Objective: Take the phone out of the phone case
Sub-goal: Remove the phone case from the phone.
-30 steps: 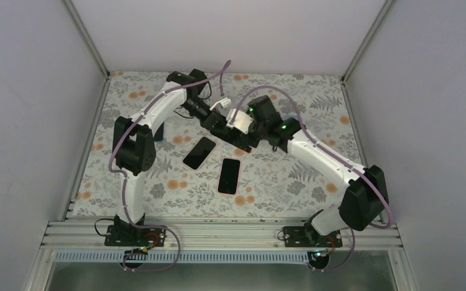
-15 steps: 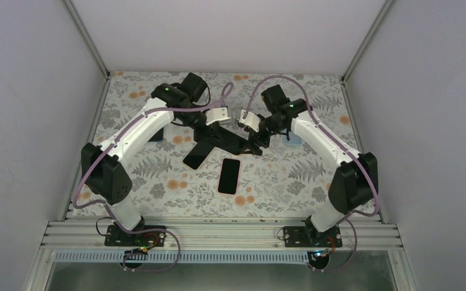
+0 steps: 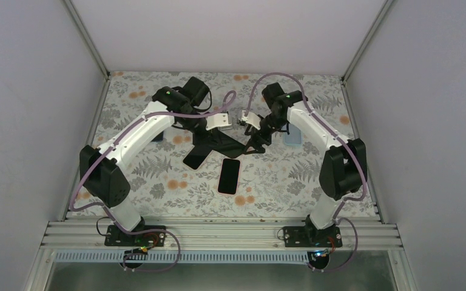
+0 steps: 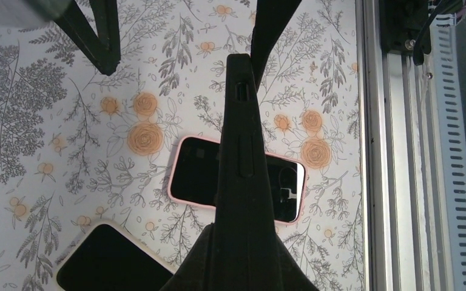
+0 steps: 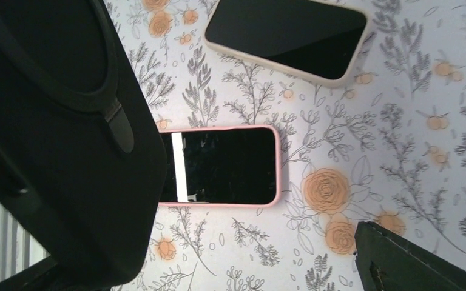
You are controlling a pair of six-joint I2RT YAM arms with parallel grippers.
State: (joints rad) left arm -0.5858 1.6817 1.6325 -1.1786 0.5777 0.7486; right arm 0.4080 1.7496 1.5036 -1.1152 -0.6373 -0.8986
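A black phone case (image 3: 227, 144) with a ring on its back hangs above the table between my two grippers. My left gripper (image 3: 214, 138) is shut on it. In the left wrist view the case (image 4: 239, 133) stands edge-on, rising from my left gripper (image 4: 243, 248). My right gripper (image 3: 256, 140) is open, its fingers wide apart at the case's far end. In the right wrist view the case's back (image 5: 54, 121) fills the left side, one fingertip (image 5: 400, 257) shows at lower right, and my right gripper (image 5: 212, 267) holds nothing. I cannot tell whether a phone is inside.
A pink-cased phone (image 3: 229, 175) and a cream-cased phone (image 3: 198, 154) lie screen-up on the floral mat beneath the held case. A light blue object (image 3: 292, 136) lies right of the right gripper, a dark blue one (image 3: 158, 134) by the left arm. White walls enclose the table.
Both arms have swung round and their wrists have drawn apart. The black case has moved slightly nearer and to the left, still in the left gripper.
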